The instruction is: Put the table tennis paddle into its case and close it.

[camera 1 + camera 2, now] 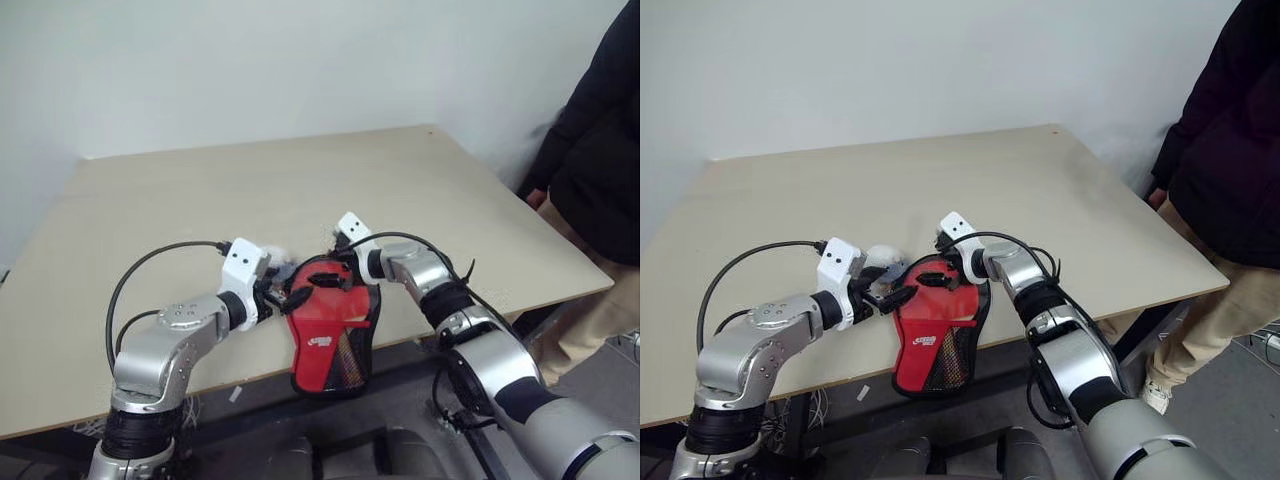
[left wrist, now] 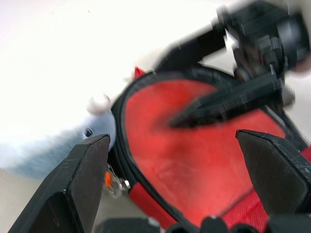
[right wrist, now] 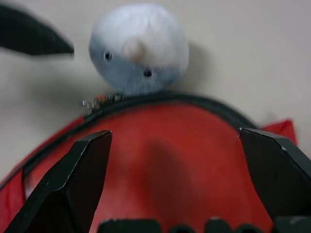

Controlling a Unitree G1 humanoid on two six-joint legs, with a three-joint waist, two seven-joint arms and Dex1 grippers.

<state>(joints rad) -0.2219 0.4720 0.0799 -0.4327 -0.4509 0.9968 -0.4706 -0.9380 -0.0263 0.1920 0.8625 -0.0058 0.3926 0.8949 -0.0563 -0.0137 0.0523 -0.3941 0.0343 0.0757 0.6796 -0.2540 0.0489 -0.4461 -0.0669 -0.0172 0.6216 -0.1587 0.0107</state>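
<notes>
**Spotter:** Pale wall behind, and a light wooden counter (image 1: 200, 210) in front of you. A person in a dark top and tan trousers (image 1: 600, 170) stands by its right edge. Your case (image 1: 332, 335) sits at the near edge, roughly midway along it, with its lower part hanging over that edge.

**Operator:** How does the case look?

**Spotter:** Red side faces up, with black zipper edging (image 3: 194, 104) around the rounded end. You can see a mesh patch low on the overhanging part. The pale plush charm (image 3: 140, 48) lies on the counter just beyond the rounded end, touching the zipper edge.

**Operator:** And the paddle?

**Spotter:** You can't pick out the table tennis paddle apart from the red of the case; whether it is inside, I cannot tell.

**Operator:** My pincers?

**Spotter:** Your left pincer (image 1: 285, 292) comes in from the left at the rounded end, fingers spread wide with the red panel between them in its wrist view, clamped on nothing. Your right pincer (image 1: 945, 262) reaches in from the right over the same end, also spread wide, holding nothing. One of its black fingers (image 2: 218, 104) lies across the red panel in the left wrist view. The two pincers are near each other, on opposite sides of the case's top.
</notes>
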